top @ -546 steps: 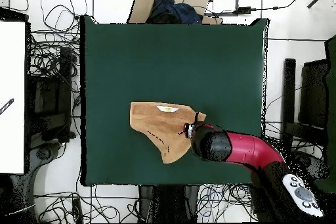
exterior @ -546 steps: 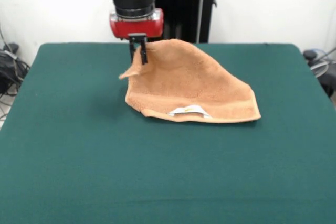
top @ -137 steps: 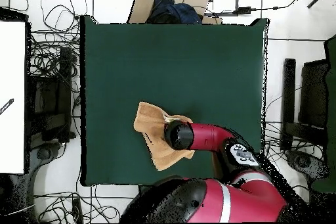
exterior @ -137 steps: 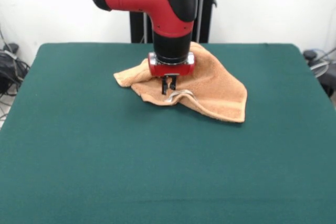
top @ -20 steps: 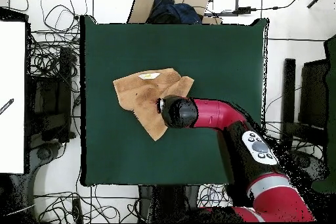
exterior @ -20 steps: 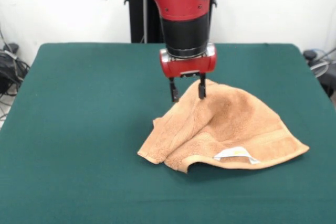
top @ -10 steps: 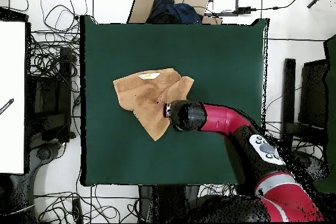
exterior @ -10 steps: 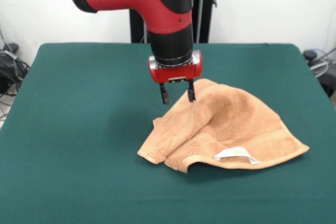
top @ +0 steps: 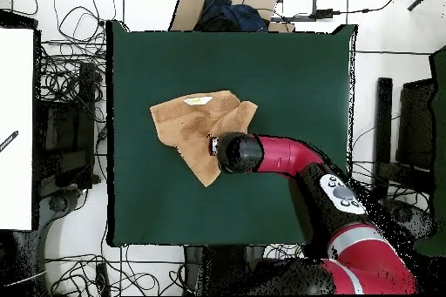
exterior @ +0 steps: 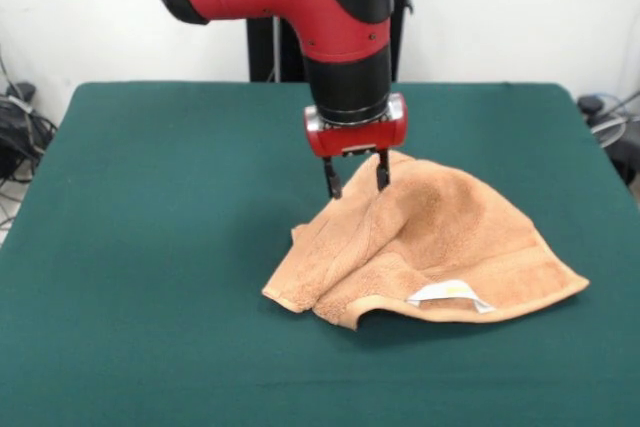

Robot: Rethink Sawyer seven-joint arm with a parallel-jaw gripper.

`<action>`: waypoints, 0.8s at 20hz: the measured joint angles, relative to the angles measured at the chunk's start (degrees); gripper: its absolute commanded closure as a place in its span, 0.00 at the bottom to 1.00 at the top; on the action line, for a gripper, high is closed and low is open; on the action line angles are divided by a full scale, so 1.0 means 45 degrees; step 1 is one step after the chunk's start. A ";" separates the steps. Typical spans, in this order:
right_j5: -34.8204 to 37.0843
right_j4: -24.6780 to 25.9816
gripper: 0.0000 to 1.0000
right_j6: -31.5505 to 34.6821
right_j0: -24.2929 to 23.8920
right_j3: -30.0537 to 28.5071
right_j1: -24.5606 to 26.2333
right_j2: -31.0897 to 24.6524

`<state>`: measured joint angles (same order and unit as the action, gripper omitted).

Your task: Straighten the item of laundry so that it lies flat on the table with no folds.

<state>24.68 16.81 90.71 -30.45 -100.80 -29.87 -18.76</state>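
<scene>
The orange-tan towel (exterior: 430,237) lies crumpled near the middle of the green table (exterior: 150,247), with a fold rolled under along its front-left edge and a white label (exterior: 445,294) near its front edge. My gripper (exterior: 356,177) hangs open over the towel's far left edge, its fingertips (exterior: 333,186) just above or at the cloth, holding nothing. In the overhead view the towel (top: 196,124) lies left of centre and the arm's wrist (top: 237,151) covers the gripper at the towel's lower right edge.
The red arm (top: 287,156) reaches in from the table's bottom right in the overhead view. Cables and equipment (top: 65,93) lie on the floor around the table. A cardboard box (top: 226,2) stands beyond the table's top edge.
Half a second ago the gripper was further left, beside the towel's edge; it has moved right, back over the towel. The towel has not moved in the last second.
</scene>
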 measured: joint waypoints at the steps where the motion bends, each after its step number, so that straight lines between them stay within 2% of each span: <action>1: 0.0000 0.0000 0.00 0.0000 0.0032 -0.0009 -0.0030 0.0004; 7: -0.0003 0.0018 0.00 0.0000 0.0458 -0.0092 -0.0312 0.0226; 16: 0.0003 0.0642 0.00 0.0000 0.1532 -0.0083 -0.0298 0.1291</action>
<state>24.69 19.70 90.71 -23.56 -101.18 -31.21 -12.95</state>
